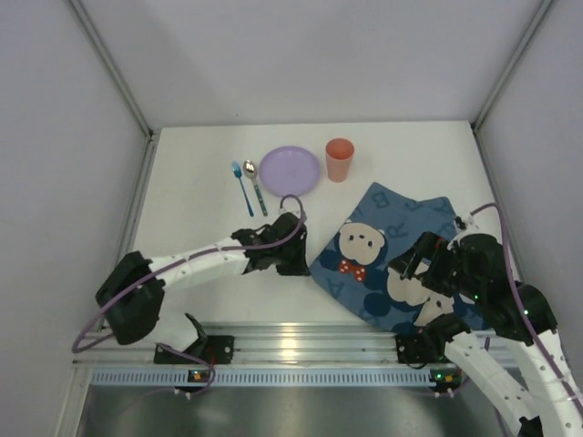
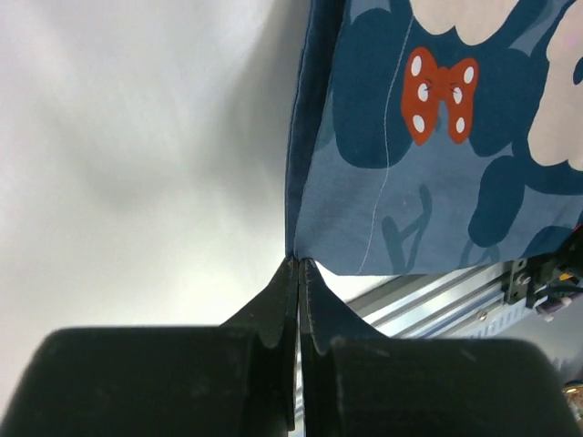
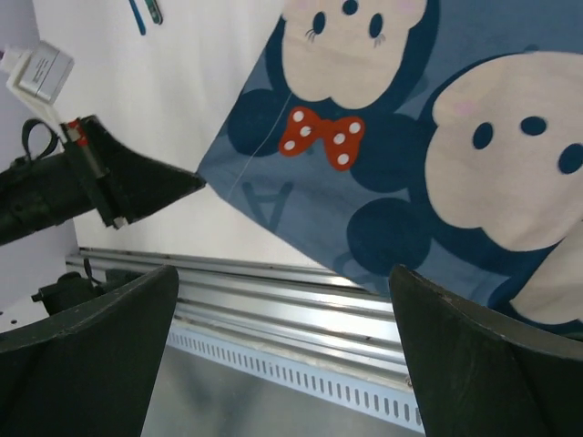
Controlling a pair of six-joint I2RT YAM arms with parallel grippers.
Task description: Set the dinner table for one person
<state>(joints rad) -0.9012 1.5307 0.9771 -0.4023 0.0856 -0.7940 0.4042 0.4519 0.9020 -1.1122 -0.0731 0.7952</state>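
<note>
The white dinner table [image 1: 196,214] holds a purple plate [image 1: 290,170], an orange cup [image 1: 340,159], a blue spoon [image 1: 242,187] and a metal spoon [image 1: 255,186] at the back. A dark-blue cartoon mat [image 1: 383,259] lies askew at the right front. My left gripper [image 1: 305,261] is shut, its tips pinching the mat's left corner [image 2: 305,246]. My right gripper [image 3: 282,364] is open and empty, hovering over the mat's near edge [image 3: 383,237] and the rail. The left gripper's fingertips [image 3: 187,182] also show in the right wrist view.
A ribbed aluminium rail [image 1: 301,341] runs along the table's near edge, with a slotted strip [image 3: 301,378] below it. Grey enclosure walls [image 1: 64,182] stand on both sides and at the back. Bare white tabletop [image 2: 137,164] lies left of the mat.
</note>
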